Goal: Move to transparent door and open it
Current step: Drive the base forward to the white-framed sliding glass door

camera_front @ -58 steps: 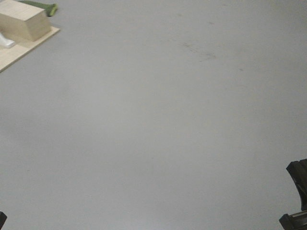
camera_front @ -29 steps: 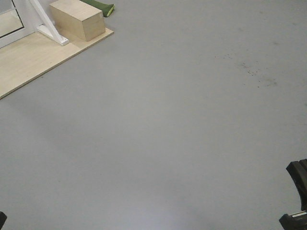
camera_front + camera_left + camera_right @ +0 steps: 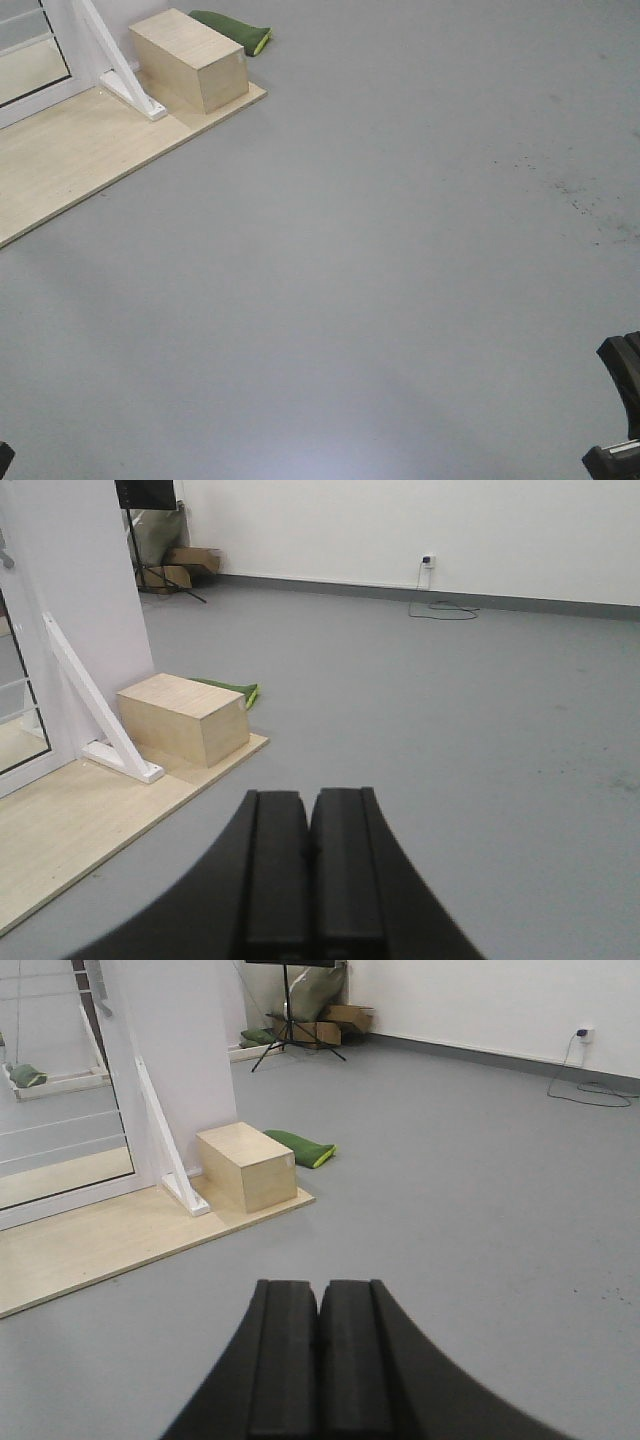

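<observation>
**Grey floor, glass door at far left**

Wide grey floor [image 3: 400, 250] below white walls. At far left, transparent door [image 3: 60, 1120] with thin white horizontal bars, along the back edge of a pale wooden platform [image 3: 100, 1240], well apart from both grippers. Just beside it, a slanted white brace [image 3: 165, 1130]. Next, a wooden box [image 3: 247, 1167] on the platform corner. Behind the box, a green bag [image 3: 300, 1148] on the floor. Left gripper [image 3: 310, 870] closed, fingers pressed together, empty. Right gripper [image 3: 320, 1360] likewise closed, empty.

Matte black curved grippers [image 3: 309, 802] [image 3: 320, 1288]
</observation>
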{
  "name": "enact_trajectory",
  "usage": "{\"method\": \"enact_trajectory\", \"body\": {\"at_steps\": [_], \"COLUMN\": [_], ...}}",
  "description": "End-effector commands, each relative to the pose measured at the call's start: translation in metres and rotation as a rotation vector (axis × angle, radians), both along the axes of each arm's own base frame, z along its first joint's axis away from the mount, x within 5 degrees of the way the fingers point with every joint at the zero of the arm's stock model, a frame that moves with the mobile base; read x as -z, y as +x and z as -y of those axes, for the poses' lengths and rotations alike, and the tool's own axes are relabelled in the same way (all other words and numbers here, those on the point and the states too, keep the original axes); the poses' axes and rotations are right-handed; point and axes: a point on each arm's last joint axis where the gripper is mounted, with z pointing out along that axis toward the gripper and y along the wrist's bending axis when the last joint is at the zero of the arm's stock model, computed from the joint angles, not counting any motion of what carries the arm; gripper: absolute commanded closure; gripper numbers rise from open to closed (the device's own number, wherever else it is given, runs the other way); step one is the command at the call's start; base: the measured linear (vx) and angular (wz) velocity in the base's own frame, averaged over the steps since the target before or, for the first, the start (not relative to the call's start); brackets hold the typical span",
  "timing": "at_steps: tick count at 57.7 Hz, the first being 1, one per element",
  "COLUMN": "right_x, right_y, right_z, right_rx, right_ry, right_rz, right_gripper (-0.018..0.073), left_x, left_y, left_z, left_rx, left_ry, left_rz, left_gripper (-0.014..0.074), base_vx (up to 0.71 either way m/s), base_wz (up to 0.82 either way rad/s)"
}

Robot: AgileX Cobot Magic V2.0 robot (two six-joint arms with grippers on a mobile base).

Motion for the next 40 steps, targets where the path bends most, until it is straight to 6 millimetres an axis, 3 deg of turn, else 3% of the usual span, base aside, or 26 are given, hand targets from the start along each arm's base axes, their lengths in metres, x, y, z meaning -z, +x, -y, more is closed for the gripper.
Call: {"method": "enact_trajectory", "body": {"at_steps": [1, 40], "right_x": [-0.0039, -0.0039], "right_y": [-0.0001, -0.0001], "right_z": [-0.0002, -0.0002], "right_rx": [-0.002, -0.002], "right_ry": [0.006, 0.006], "right_rz": [0.086, 0.086], "right_gripper": [0.0559, 0.0559], "left_x": [0.0024, 0.0024], "left_y": [0.0007, 0.0007], "left_z": [-0.0003, -0.0003], "left_rx": [-0.004, -0.004], "left_ry": [-0.021, -0.021], "left_rz": [0.062, 0.062], "left_gripper": [0.0602, 0.0602], "base_vx": [0.52, 0.55], "base_wz": [0.13, 0.32]}}
